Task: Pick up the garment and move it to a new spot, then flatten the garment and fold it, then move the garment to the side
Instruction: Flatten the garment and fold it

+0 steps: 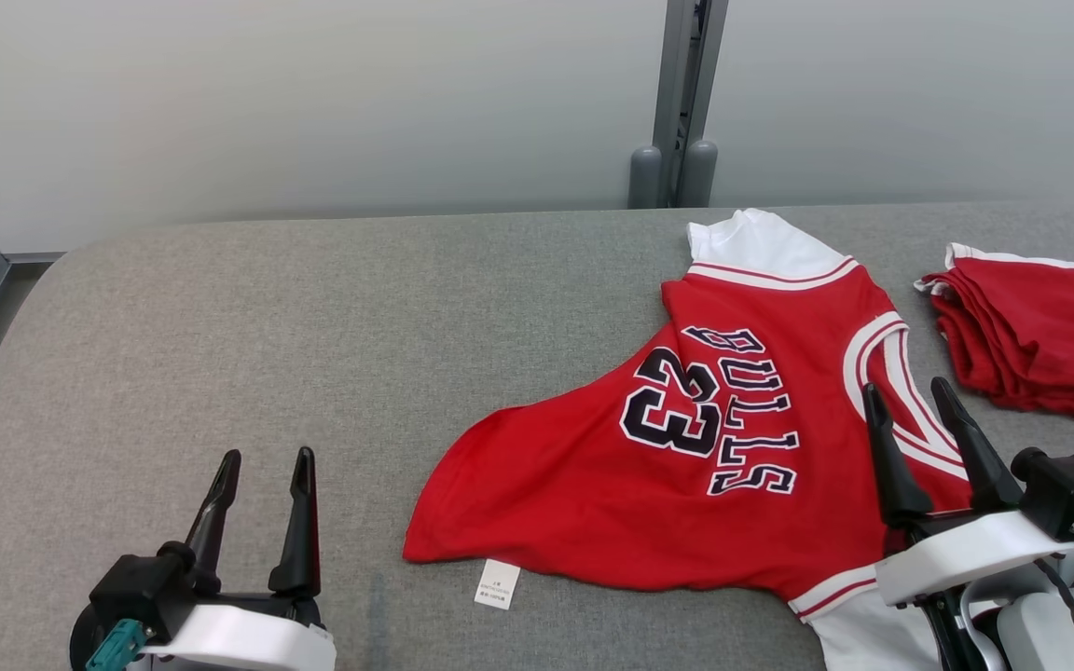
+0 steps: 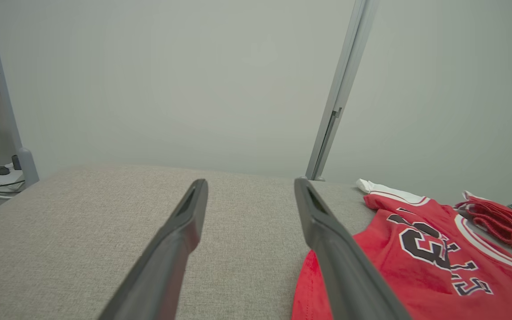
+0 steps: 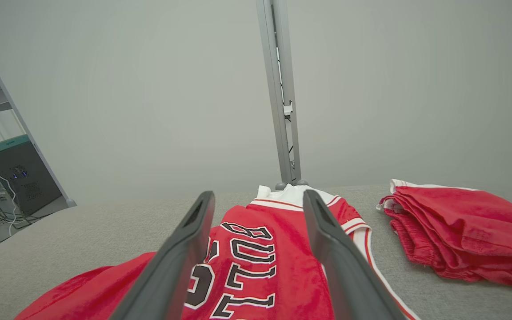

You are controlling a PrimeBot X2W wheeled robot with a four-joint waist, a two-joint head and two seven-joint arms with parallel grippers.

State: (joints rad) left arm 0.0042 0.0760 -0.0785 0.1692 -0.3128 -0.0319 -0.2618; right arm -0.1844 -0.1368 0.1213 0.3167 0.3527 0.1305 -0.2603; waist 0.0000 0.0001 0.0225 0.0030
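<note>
Spread on grey table (image 1: 313, 326), red jersey (image 1: 686, 466) marked 23, directly beneath and ahead of right claw (image 1: 905, 388), well to the right of left claw (image 1: 268, 455). Both claws spread wide, gripping nothing. Just right of right claw, folded red pile (image 1: 1040, 345).

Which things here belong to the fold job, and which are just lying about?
Job: red jersey, lying unfolded on the grey table; left gripper, open, over bare table; right gripper, open, at the jersey's right side.
Lying about: folded red stack, right of the jersey and apart from it; metal post behind the table.
</note>
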